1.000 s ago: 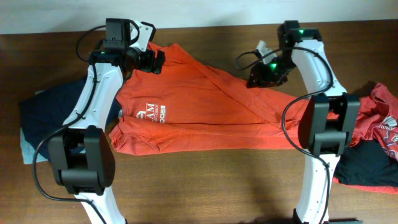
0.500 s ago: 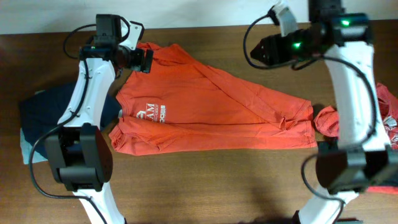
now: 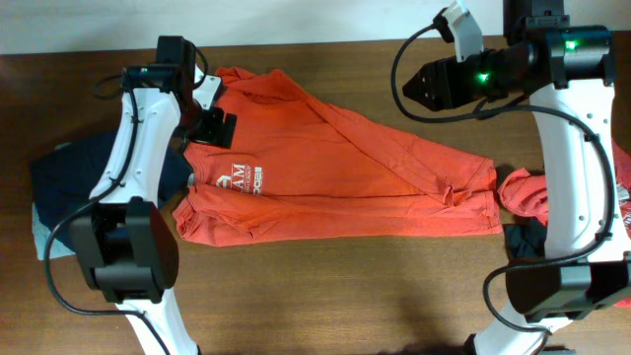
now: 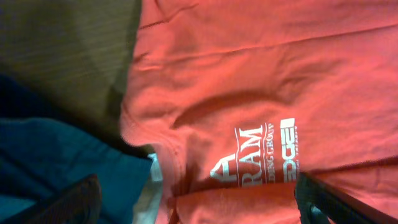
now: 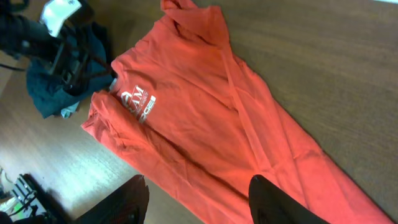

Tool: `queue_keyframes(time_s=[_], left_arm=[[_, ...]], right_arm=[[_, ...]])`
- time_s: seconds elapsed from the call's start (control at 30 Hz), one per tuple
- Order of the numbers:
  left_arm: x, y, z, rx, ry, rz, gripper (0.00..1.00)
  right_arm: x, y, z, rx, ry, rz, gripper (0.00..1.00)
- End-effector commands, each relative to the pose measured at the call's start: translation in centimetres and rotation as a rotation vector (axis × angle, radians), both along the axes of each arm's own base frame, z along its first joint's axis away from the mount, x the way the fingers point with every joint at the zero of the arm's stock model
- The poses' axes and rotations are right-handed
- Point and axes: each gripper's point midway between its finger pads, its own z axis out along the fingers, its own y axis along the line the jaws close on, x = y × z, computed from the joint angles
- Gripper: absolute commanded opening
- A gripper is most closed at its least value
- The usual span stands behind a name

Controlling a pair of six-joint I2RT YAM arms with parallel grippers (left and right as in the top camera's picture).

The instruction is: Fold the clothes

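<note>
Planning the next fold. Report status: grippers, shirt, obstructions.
Left gripper open, empty, over orange shirt. Right gripper open, empty, raised. Shirt partly folded. Navy garment against its logo end.

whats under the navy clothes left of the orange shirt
A pale grey-green piece sticks out from under the navy clothes at one edge. How far it reaches underneath, and anything else there, is covered.

Left gripper [image 3: 223,128] gapes wide; right gripper [image 3: 408,88] hangs with jaws apart.
</note>
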Motion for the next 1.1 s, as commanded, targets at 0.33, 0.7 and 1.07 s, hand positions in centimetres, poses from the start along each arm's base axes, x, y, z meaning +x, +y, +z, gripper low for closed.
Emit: queue_keyframes(time_s=[0.33, 0.7, 1.07], left_arm=[[-9.7, 0.4, 19.0, 0.106, -0.306, 0.076, 0.99], [0.7, 0.0, 10.7, 0.021, -0.317, -0.024, 0.99], [12.8, -2.0, -4.7, -0.108, -0.373, -0.079, 0.99]], right_arm=[[-0.7, -0.1, 0.4, -0.005, -0.001, 0.007, 0.57], [-1.2, -0.1, 0.1, -0.002, 0.033, 0.0, 0.57], [-2.1, -0.1, -0.3, -0.004, 0.08, 0.001, 0.57]])
